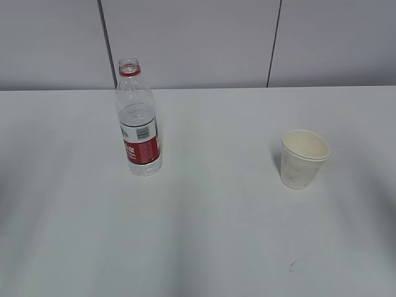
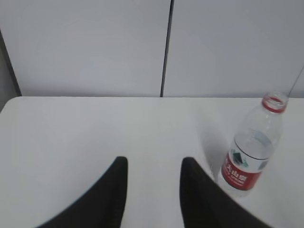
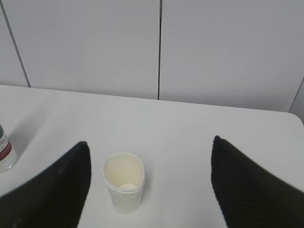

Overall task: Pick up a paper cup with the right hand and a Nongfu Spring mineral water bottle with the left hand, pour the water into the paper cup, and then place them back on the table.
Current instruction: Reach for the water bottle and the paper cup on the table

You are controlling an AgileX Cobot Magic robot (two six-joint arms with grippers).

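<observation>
White worktop (image 1: 204, 235), two items. Nongfu Spring bottle (image 1: 138, 120): upright, uncapped, part-full, left half toward the far edge. Paper cup (image 1: 303, 158): upright, right half, apparently empty. Left tool (image 2: 153, 190): partly open, holding nothing, bottle off to its side. Right tool (image 3: 149, 183): wide open, empty, cup off-centre between jaws. Risk: an off-centre closure could tip the light cup; the capless bottle would spill if knocked.

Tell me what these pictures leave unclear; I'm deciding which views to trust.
- Both arms: absent from the exterior view, outside its edges.
- Left tool: bottom edge cuts its fingers.
- Right tool: likewise cut off.
- Bottle: label print too small and blurred; right wrist view's left edge leaves only a sliver.
- Paper cup: its floor is hidden by its wall in the exterior view.
</observation>
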